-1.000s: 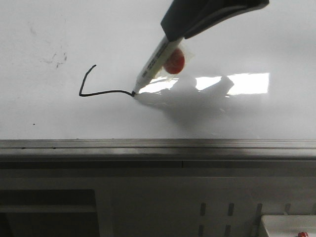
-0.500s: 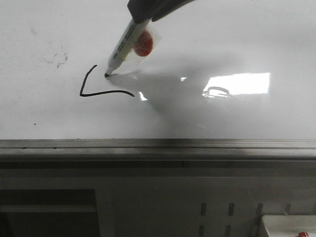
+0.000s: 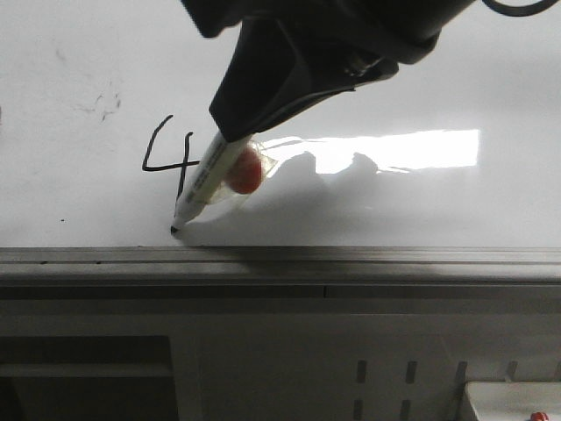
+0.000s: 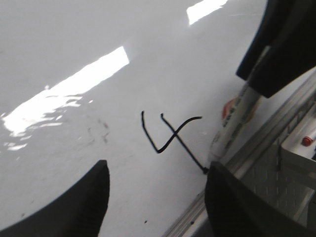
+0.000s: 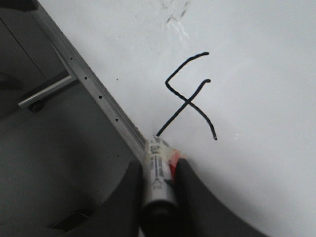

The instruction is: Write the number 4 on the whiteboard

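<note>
The whiteboard (image 3: 79, 53) is glossy white with a grey edge rail (image 3: 280, 256). A thin black number 4 (image 3: 145, 168) is drawn on it; it also shows in the left wrist view (image 4: 174, 137) and the right wrist view (image 5: 187, 101). My right gripper (image 3: 232, 136) is shut on a white marker (image 3: 203, 180) with a red patch. The marker's tip touches the board at the foot of the 4's long stroke, close to the rail. The marker sits between the right fingers (image 5: 157, 173). My left gripper (image 4: 155, 197) is open and empty, hovering over the board near the 4.
Faint grey smudges (image 3: 105, 101) lie beyond the 4. A bright light glare (image 3: 412, 149) lies on the board to the right. Below the rail is a grey perforated panel (image 3: 386, 377) and a white box (image 3: 513, 403) at the lower right.
The marker left the end of the 4's crossbar, moved up and left, then drew the long stroke down to near the rail. The right gripper came nearer and lower.
</note>
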You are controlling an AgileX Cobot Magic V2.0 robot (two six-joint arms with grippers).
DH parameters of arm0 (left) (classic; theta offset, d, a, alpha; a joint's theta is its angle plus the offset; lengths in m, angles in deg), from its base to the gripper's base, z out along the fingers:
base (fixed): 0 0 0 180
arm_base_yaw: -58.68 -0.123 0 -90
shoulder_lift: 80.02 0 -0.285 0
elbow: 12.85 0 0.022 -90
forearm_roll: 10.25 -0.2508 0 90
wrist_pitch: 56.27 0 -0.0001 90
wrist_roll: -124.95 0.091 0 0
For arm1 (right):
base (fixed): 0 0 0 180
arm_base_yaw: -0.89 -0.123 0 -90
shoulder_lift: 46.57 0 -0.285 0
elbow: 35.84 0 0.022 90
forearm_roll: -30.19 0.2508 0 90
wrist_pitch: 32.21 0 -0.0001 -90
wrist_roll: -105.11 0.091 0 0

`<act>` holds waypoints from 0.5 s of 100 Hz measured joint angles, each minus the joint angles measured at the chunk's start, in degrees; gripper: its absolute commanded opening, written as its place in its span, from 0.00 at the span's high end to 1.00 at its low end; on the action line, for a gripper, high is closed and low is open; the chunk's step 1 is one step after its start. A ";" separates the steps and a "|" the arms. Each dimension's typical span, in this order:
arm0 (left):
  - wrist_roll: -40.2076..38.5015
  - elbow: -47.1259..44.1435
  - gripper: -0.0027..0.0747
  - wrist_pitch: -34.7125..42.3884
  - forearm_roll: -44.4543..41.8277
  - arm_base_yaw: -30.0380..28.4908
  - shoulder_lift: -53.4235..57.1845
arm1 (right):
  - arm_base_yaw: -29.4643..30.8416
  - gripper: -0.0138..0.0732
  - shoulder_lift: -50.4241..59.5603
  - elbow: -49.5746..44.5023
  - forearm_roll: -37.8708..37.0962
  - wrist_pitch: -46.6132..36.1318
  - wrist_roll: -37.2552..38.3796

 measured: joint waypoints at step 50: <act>0.00 1.77 0.51 11.97 -4.84 3.27 -14.76 | -7.36 0.92 0.00 5.33 -0.14 4.62 0.00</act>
